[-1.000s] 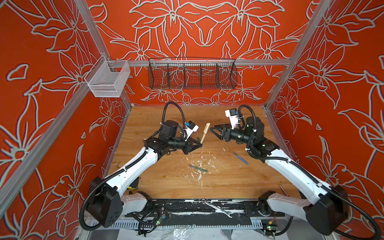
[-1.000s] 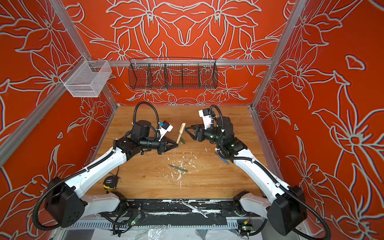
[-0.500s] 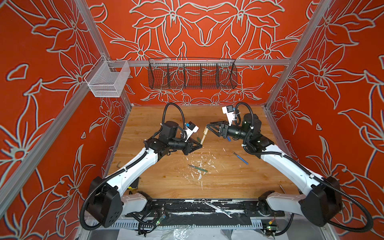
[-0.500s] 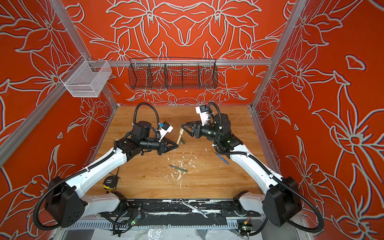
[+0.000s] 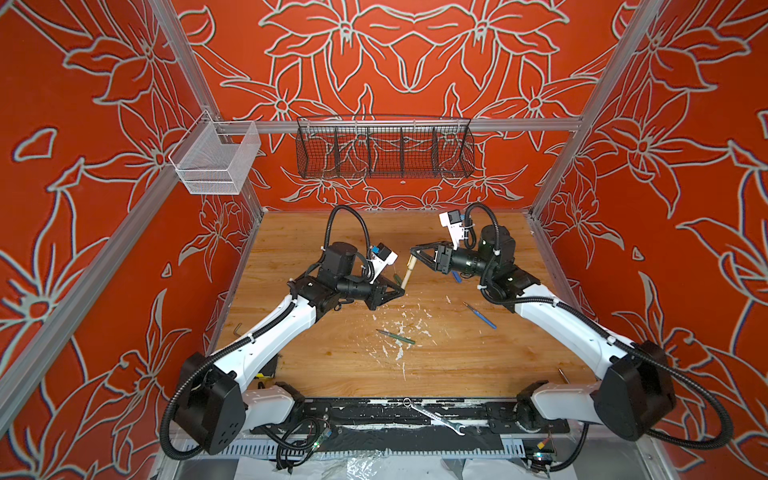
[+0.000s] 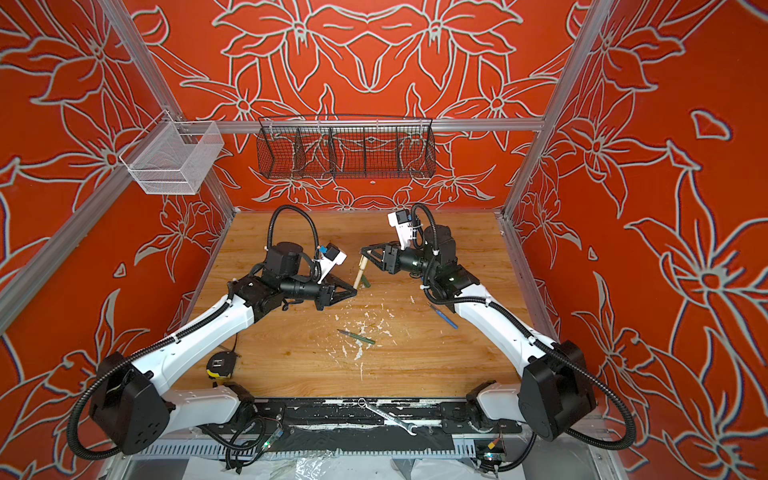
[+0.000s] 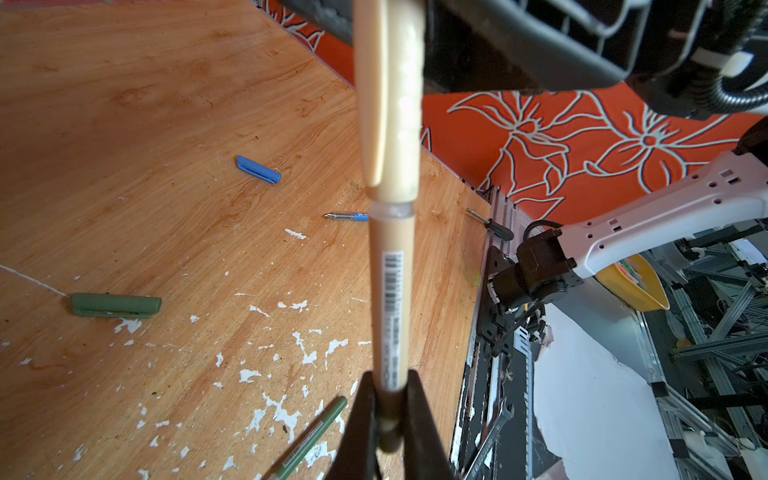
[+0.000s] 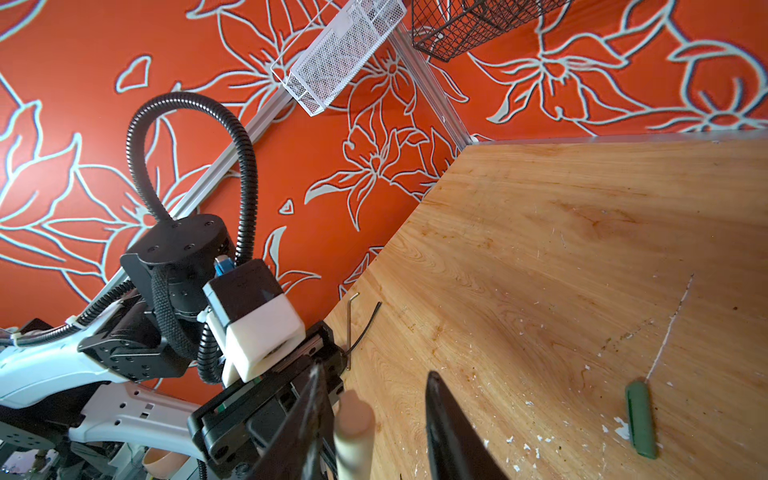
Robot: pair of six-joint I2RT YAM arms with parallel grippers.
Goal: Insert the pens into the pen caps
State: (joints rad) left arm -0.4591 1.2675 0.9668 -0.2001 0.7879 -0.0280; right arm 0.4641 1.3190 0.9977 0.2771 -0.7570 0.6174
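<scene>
**Capped beige pen held up between the two arms; green and blue sets lie loose**

A silver wrench (image 5: 436, 419) lies on the black rail (image 5: 361, 409) just in front of the near edge of the wooden tabletop (image 5: 332, 370). A yellow tape measure (image 6: 218, 365) sits by the near left corner. A bent hex key (image 5: 237, 330) lies along the left edge.

Toward the middle, among white paint flecks (image 5: 400, 353), the green pen (image 5: 397, 336) lies flat. The blue pen (image 5: 480, 316) lies flat too, well apart from it and nearer the right edge.

Farther back, the left gripper (image 5: 401, 291) pinches the lower end of the beige pen (image 7: 390, 291), its jaws pressed against the barrel. The pen is held off the tabletop, tilted, with its upper end leaning toward the far edge. The beige cap (image 7: 390, 104) covers that upper end, seated down to a clear ring.

The right gripper (image 5: 413, 251) is at the cap's end from the right side. Its jaws are spread around the cap. In the right wrist view one finger (image 8: 309, 415) is just beside the cap, and the other (image 8: 449, 436) stands apart from it with bare wood showing between.

The green cap (image 5: 397, 277) lies on the tabletop farther back than the green pen. The blue cap (image 5: 457, 276) lies near the right gripper's wrist.

On the far wall hang a black wire basket (image 5: 384, 151) and, at the far left corner, a white mesh basket (image 5: 216, 160).
</scene>
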